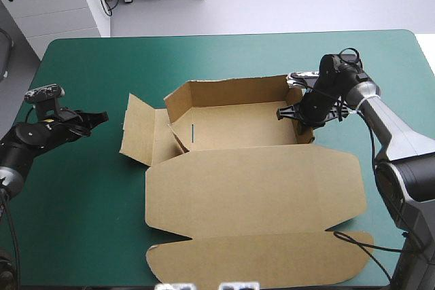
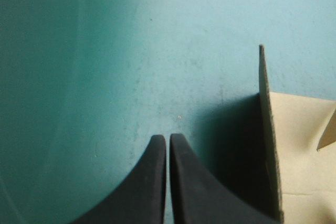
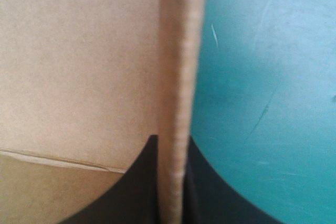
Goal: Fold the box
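Right pincer (image 3: 172,142) grips the box (image 1: 251,181) wall (far end cut off).

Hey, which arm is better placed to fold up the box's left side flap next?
Left: the left gripper hovers shut beside that flap; the right gripper is clamped on the right wall of the box.

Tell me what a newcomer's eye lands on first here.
The brown box dominates mid-table, its far walls raised and its lid lying flat toward the near edge. The right gripper is shut on the box's right wall, while the left gripper hangs shut and empty over the teal-green cover, left of the box.
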